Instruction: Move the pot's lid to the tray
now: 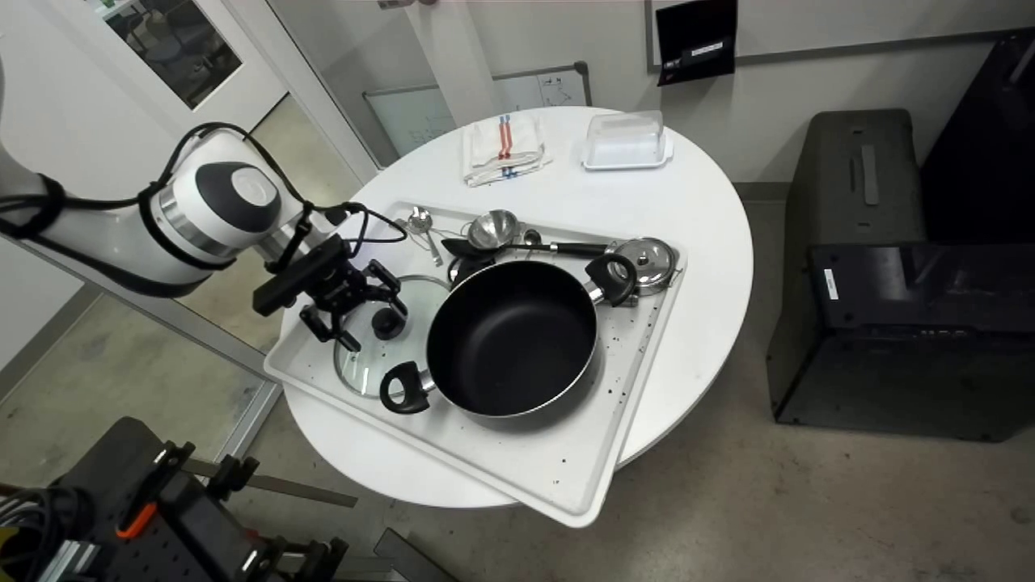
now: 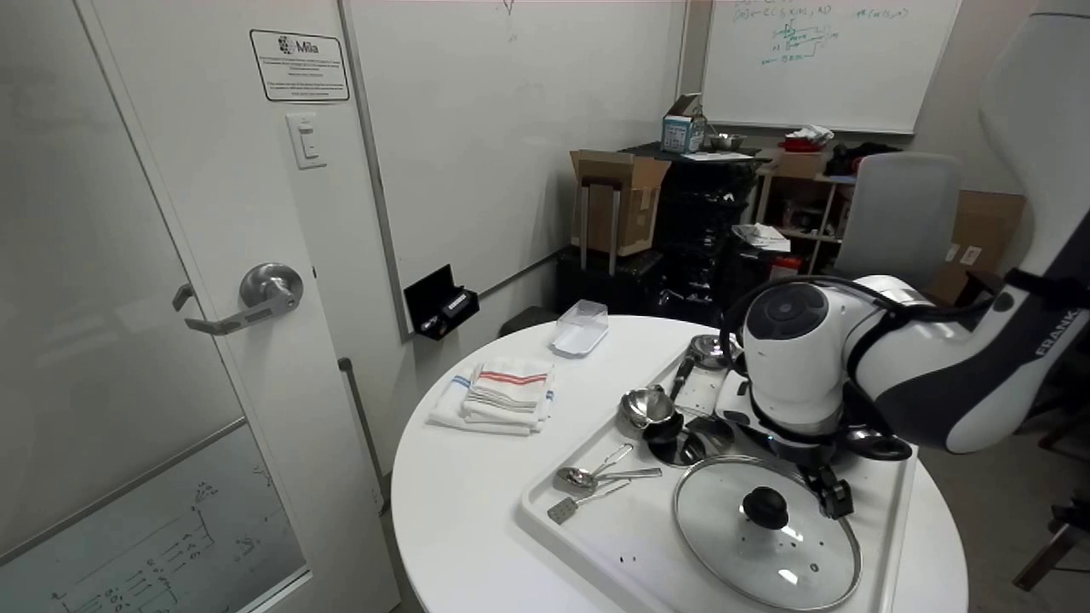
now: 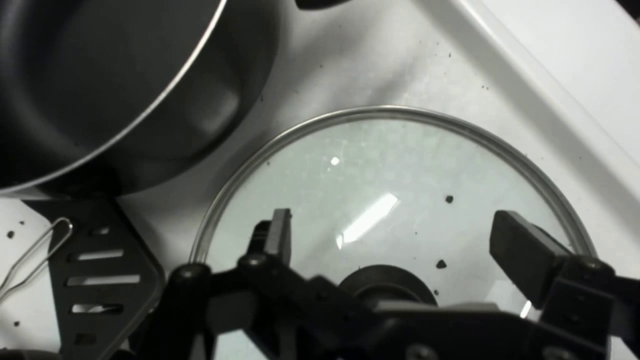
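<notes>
The glass lid [image 1: 422, 311] lies flat on the white tray [image 1: 566, 477], beside the black pot [image 1: 513, 339], with its dark knob up. The lid also shows in an exterior view [image 2: 724, 545] and in the wrist view [image 3: 400, 165]. My gripper [image 1: 377, 326] is open and empty, just above the lid. In the wrist view its fingers [image 3: 392, 235] are wide apart, and the knob [image 3: 387, 282] shows low between them, partly hidden by the gripper body. The pot stands on the tray, uncovered; the wrist view shows its wall [image 3: 240, 95]. The arm mostly hides it in an exterior view.
Metal spoons [image 2: 579, 478], a strainer-like metal bowl [image 1: 493, 229], a black slotted spatula [image 3: 102, 280] and a small lidded metal pot [image 1: 647, 263] lie along one tray side. Folded towels [image 1: 505, 149] and a clear-covered dish [image 1: 625, 141] stand on the round table [image 1: 711, 242].
</notes>
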Robot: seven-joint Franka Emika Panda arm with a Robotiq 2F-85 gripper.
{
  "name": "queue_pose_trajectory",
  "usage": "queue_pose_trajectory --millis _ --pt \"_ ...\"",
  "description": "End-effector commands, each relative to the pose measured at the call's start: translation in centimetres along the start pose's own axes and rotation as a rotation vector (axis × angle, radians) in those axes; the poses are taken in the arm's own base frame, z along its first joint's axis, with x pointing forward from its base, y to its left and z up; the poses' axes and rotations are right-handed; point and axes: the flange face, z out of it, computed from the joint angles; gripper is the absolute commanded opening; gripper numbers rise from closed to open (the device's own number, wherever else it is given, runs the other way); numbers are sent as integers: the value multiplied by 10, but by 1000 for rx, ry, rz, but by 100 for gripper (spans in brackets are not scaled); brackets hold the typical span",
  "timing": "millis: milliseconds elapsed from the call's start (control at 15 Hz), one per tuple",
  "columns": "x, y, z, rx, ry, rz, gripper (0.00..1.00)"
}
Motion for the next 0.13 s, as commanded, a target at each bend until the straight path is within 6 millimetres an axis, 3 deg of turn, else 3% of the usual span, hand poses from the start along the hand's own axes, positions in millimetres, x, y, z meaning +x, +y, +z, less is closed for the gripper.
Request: queue_pose_trajectory --millis 0,67 --pt "-36 -1 -33 11 11 -48 100" --pt "-43 0 -40 19 14 -55 100"
